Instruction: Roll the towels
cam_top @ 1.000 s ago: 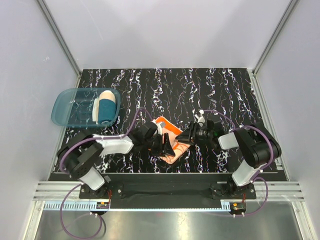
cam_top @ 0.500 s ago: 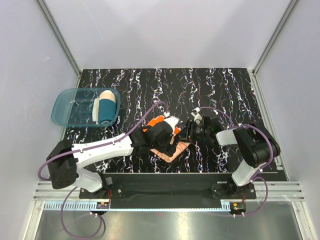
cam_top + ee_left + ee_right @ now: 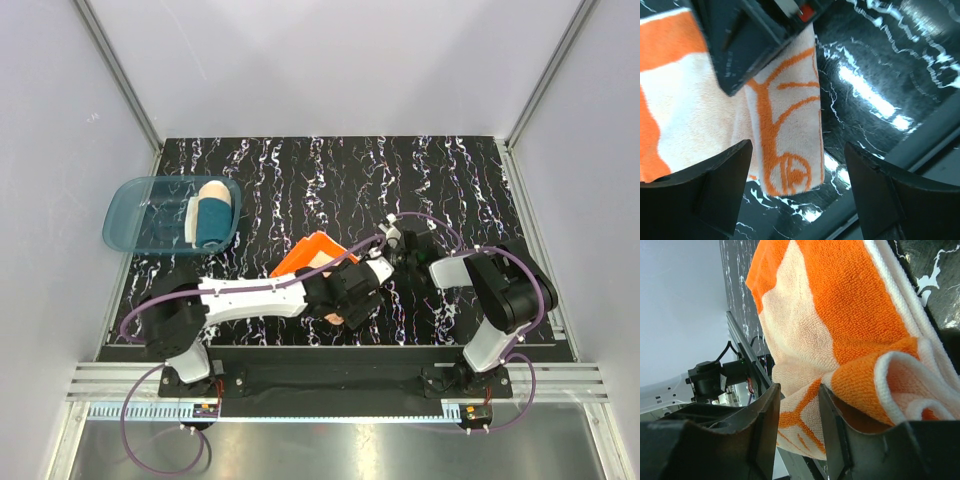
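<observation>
The orange towel [image 3: 312, 250] lies partly bunched near the table's middle front, orange side up. My left gripper [image 3: 346, 300] reaches across it from the left. In the left wrist view my left gripper [image 3: 797, 195] is open, and a folded cream end of the orange towel [image 3: 787, 135] with orange lettering hangs between its fingers without touching them. My right gripper [image 3: 797, 432] is part open over a fold of the orange towel [image 3: 840, 315], which fills that view. The teal-blue towel [image 3: 212, 225] lies rolled in the tray.
A translucent blue plastic tray [image 3: 125, 215] stands at the back left of the black marbled table [image 3: 450, 180]. A metal rail [image 3: 330, 380] runs along the near edge, and grey walls close in both sides.
My left gripper has opened wide and turned in place above the orange towel. More of the towel's orange part shows at the left. My right gripper has stayed about where it was.
</observation>
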`<state>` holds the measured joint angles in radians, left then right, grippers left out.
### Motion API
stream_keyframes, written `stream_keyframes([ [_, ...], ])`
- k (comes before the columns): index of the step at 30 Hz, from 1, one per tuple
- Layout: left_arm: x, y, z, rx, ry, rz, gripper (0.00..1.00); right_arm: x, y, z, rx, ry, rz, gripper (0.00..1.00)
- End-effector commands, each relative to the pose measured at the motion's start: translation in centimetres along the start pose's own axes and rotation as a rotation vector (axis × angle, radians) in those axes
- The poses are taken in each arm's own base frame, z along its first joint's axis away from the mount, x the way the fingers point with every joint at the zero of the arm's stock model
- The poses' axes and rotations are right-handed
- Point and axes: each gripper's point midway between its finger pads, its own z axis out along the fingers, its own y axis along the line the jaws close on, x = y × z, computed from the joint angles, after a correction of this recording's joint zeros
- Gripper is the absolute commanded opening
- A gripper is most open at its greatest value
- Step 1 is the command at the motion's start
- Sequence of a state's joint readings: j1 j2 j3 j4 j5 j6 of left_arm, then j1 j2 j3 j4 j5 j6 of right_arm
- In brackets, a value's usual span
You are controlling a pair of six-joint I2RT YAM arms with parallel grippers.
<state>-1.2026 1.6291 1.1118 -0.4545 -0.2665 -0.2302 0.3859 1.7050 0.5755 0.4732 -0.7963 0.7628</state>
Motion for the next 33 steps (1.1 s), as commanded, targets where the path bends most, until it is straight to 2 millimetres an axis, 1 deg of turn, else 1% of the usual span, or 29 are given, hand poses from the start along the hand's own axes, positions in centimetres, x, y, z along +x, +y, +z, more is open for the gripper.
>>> stream_keyframes([
  [1,-1.9,-0.4,0.5,-0.002,-0.056,0.024,0.79,2.1,-3.6,0.5,0.137,0.043,0.032,0.45],
  [2,-1.3,-0.7,0.8,0.003,-0.044,0.029,0.79,2.1,-3.7,0.4,0.142,0.042,0.031,0.44],
  [4,-1.0,-1.0,1.0,0.01,-0.047,0.024,0.79,2.1,-3.8,0.4,0.149,0.043,0.027,0.44],
  [8,0.5,-1.2,1.4,0.009,-0.023,0.006,0.79,2.0,-3.9,0.5,0.155,0.047,0.028,0.44],
  [11,2.2,-1.5,1.6,0.02,-0.007,-0.01,0.79,1.8,-4.0,0.6,0.157,0.048,0.031,0.44],
  [13,2.7,-1.6,1.8,0.021,-0.004,-0.02,0.79,1.8,-4.0,0.7,0.16,0.05,0.03,0.43],
  [16,4.2,-1.9,2.3,0.011,0.02,-0.027,0.78,1.7,-4.2,0.7,0.164,0.05,0.035,0.43],
  [18,4.7,-2.0,2.6,0.004,0.025,-0.041,0.77,1.7,-4.2,0.8,0.165,0.051,0.036,0.43],
  [19,5.5,-1.9,2.8,-0.003,0.038,-0.044,0.76,1.6,-4.2,0.8,0.164,0.05,0.035,0.43],
  [20,5.8,-1.9,3.0,-0.007,0.043,-0.047,0.75,1.7,-4.2,0.8,0.165,0.053,0.035,0.43],
  [22,6.1,-1.7,3.3,-0.017,0.04,-0.061,0.72,1.7,-4.1,0.8,0.165,0.055,0.036,0.43],
  [23,6.8,-1.6,3.6,-0.024,0.051,-0.066,0.69,1.6,-4.1,0.8,0.166,0.055,0.036,0.43],
  [24,6.9,-1.5,3.8,-0.028,0.048,-0.072,0.64,1.7,-4.1,0.7,0.171,0.057,0.04,0.43],
  [25,7.1,-1.4,3.8,-0.04,0.049,-0.077,0.54,1.6,-4.0,0.7,0.168,0.055,0.034,0.43],
  [26,7.3,-1.3,3.9,-0.044,0.053,-0.079,0.48,1.5,-3.8,0.7,0.167,0.054,0.033,0.43],
  [27,7.3,-1.2,4.0,-0.05,0.053,-0.083,0.44,1.6,-3.8,0.6,0.171,0.058,0.033,0.43],
  [28,7.2,-1.1,3.9,-0.055,0.049,-0.088,0.35,1.4,-3.6,0.5,0.169,0.054,0.03,0.43],
  [30,7.0,-1.1,3.8,-0.056,0.043,-0.093,0.28,1.4,-3.5,0.4,0.174,0.055,0.031,0.43],
  [31,6.8,-1.1,3.8,-0.058,0.038,-0.104,0.2,1.3,-3.3,0.3,0.172,0.049,0.024,0.43],
  [33,6.5,-1.3,3.7,-0.039,0.031,-0.125,0.12,1.3,-3.2,0.1,0.18,0.053,0.028,0.43],
])
